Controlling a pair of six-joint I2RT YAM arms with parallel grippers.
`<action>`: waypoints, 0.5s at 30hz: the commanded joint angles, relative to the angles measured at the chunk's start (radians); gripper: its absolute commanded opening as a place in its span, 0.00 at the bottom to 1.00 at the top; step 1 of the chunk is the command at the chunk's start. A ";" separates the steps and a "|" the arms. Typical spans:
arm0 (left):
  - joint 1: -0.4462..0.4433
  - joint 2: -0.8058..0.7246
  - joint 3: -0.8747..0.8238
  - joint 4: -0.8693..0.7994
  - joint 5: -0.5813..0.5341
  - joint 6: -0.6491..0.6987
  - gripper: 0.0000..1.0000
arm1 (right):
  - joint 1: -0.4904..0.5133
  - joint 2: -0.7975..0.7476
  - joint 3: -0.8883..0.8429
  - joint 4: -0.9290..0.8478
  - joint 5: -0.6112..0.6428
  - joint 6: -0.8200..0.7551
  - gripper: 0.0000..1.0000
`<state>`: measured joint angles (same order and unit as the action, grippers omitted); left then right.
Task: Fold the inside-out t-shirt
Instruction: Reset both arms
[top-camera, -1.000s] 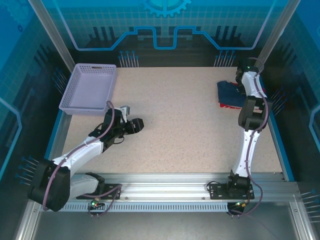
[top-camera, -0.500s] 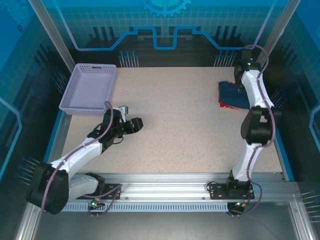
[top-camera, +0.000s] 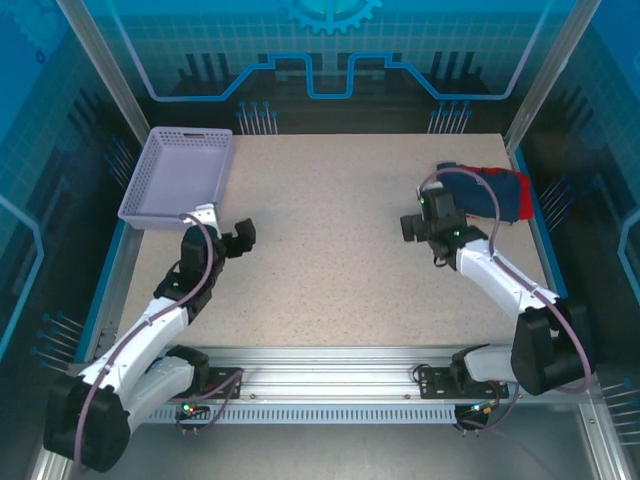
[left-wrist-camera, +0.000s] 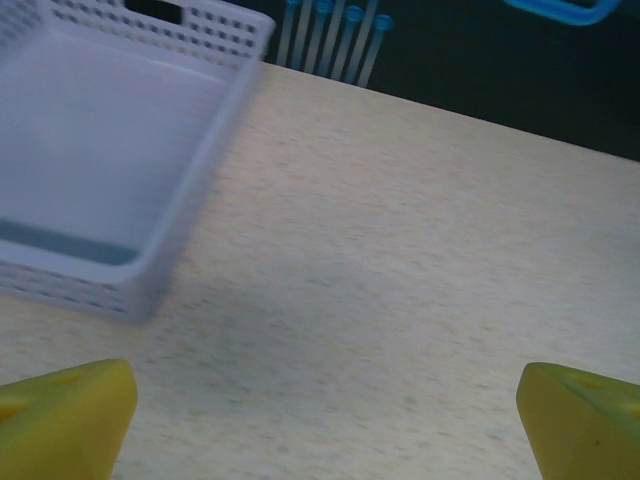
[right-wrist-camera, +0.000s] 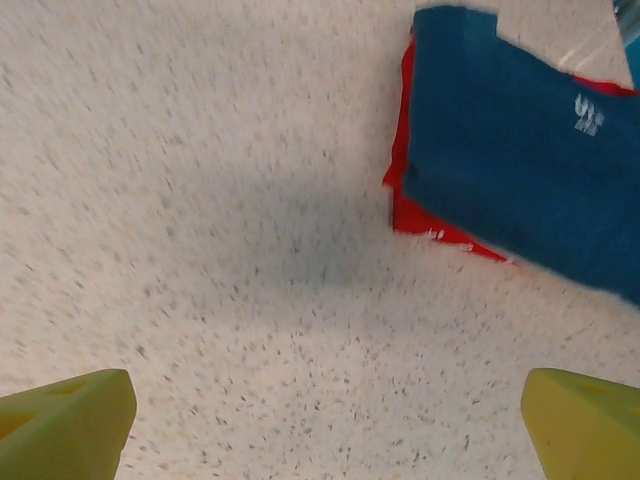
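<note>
The inside-out t-shirt (top-camera: 468, 188), navy, lies folded at the far right corner of the surface (top-camera: 340, 290), stacked on a bright red garment (top-camera: 512, 192) whose edges show past it. In the right wrist view a small light mark sits on the navy cloth. The right claw (right-wrist-camera: 325, 425) is spread wide and grips nothing. Its yellow fingertips (right-wrist-camera: 65, 420) hang over bare speckled surface, near the shirt's left side but apart from it. The left claw (left-wrist-camera: 322, 425) is also spread wide and grips nothing. It is over bare surface near the left edge, just beside the near wall of a lavender mesh basket (top-camera: 150, 213) that stands at the far left corner
</note>
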<state>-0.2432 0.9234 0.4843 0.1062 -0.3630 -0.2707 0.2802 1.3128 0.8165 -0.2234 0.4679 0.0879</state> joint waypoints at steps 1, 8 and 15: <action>0.038 0.068 -0.084 0.199 -0.128 0.173 0.99 | -0.020 -0.026 -0.170 0.377 0.061 -0.041 1.00; 0.099 0.410 -0.137 0.646 0.008 0.289 0.99 | -0.116 0.089 -0.295 0.718 -0.082 -0.047 1.00; 0.187 0.577 -0.096 0.744 0.114 0.263 0.99 | -0.184 0.154 -0.358 0.904 -0.209 -0.055 1.00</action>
<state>-0.1062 1.4872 0.3714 0.7334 -0.3256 0.0029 0.1318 1.4494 0.4835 0.5457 0.3412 0.0254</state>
